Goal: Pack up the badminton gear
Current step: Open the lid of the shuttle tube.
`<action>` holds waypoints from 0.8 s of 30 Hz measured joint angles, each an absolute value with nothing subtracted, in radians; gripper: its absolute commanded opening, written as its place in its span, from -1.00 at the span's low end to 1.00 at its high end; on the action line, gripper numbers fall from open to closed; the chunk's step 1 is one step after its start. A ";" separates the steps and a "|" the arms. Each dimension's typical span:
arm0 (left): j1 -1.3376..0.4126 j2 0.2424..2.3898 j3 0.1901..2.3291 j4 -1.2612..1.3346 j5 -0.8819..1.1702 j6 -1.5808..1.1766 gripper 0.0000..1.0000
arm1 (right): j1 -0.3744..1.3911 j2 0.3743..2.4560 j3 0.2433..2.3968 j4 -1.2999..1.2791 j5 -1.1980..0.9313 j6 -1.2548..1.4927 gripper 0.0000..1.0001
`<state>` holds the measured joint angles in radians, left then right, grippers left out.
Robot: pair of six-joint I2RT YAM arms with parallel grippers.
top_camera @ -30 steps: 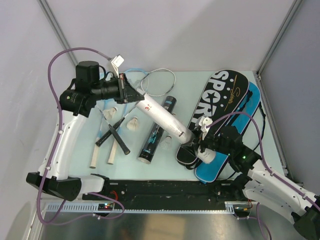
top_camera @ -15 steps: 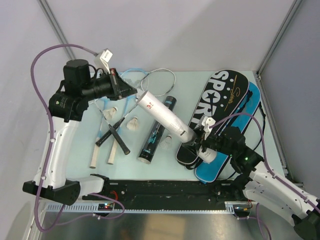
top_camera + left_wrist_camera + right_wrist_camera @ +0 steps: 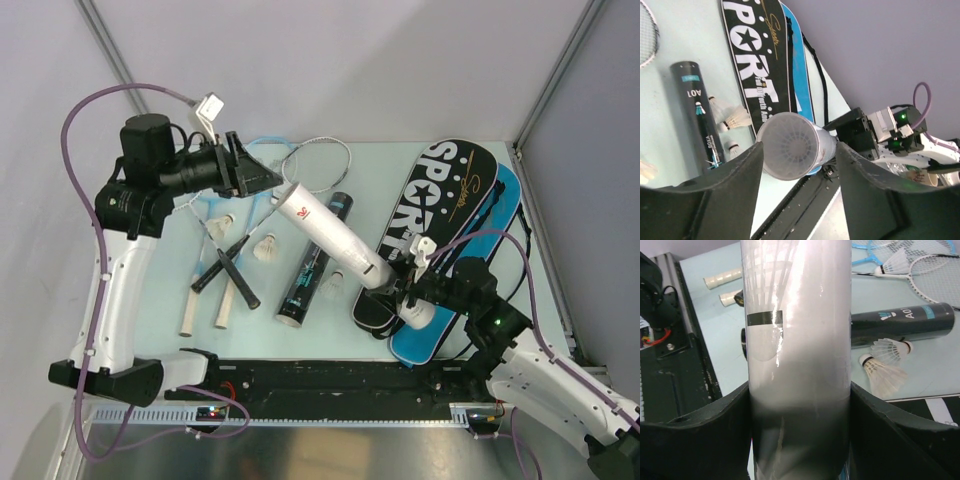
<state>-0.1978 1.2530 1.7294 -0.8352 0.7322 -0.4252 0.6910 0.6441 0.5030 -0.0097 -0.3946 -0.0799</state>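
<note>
A pale mint-green tabletop [image 3: 380, 170] is enclosed at the back and sides by plain lilac-grey wall panels [image 3: 330, 60], which are joined at the corners by slanting silver metal posts [image 3: 112, 50]. A black mounting rail [image 3: 330, 378] is seen along the near edge, with a brushed steel sheet [image 3: 330, 450] below it. The scene is lit softly and evenly.

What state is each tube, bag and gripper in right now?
white tube: held tilted above the table, feathers visible inside
black tube: lying flat on the table
black bag: lying on top of the blue bag
left gripper: open just short of the white tube's upper end
right gripper: shut on the white tube's lower end
</note>
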 measured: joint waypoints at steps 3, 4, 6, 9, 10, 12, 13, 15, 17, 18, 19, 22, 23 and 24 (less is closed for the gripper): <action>-0.199 1.249 1.711 -0.835 0.773 -0.371 0.39 | 0.669 0.632 0.503 -0.009 -0.442 -0.052 -0.14; -0.199 1.249 1.708 -0.835 0.783 -0.356 0.39 | 0.657 0.627 0.503 -0.008 -0.461 -0.039 -0.14; -0.201 1.249 1.707 -0.835 0.811 -0.327 0.39 | 0.638 0.620 0.503 -0.004 -0.489 -0.019 -0.14; -0.217 1.249 1.707 -0.832 0.862 -0.301 0.43 | 0.608 0.609 0.503 -0.002 -0.529 0.006 -0.14; -0.228 1.250 1.707 -0.832 0.875 -0.293 0.45 | 0.603 0.609 0.503 -0.002 -0.537 0.009 -0.14; -0.255 1.250 1.707 -0.831 0.896 -0.274 0.49 | 0.593 0.609 0.503 -0.002 -0.554 0.021 -0.14; -0.273 1.250 1.707 -0.832 0.903 -0.260 0.49 | 0.590 0.611 0.504 -0.002 -0.561 0.027 -0.14; -0.304 1.250 1.707 -0.831 0.913 -0.233 0.48 | 0.587 0.615 0.507 -0.002 -0.578 0.035 -0.14; -0.324 1.250 1.707 -0.831 0.918 -0.206 0.42 | 0.587 0.621 0.510 -0.002 -0.591 0.043 -0.14; -0.331 1.250 1.707 -0.831 0.921 -0.195 0.37 | 0.587 0.624 0.513 -0.002 -0.596 0.045 -0.14; -0.336 1.250 1.707 -0.831 0.922 -0.181 0.31 | 0.587 0.626 0.514 -0.001 -0.601 0.051 -0.14; -0.340 1.250 1.707 -0.832 0.925 -0.156 -0.22 | 0.585 0.630 0.515 -0.002 -0.617 0.056 -0.14; -0.340 1.251 1.707 -0.831 0.926 -0.154 -0.49 | 0.585 0.630 0.515 -0.002 -0.619 0.057 -0.14; -0.340 1.253 1.707 -0.829 0.929 -0.146 -0.74 | 0.584 0.630 0.515 -0.003 -0.623 0.058 -0.14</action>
<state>-0.3401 1.2530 1.7073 -0.8291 0.9295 -0.1459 0.5838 0.6304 0.5148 -0.0029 -0.6231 0.0578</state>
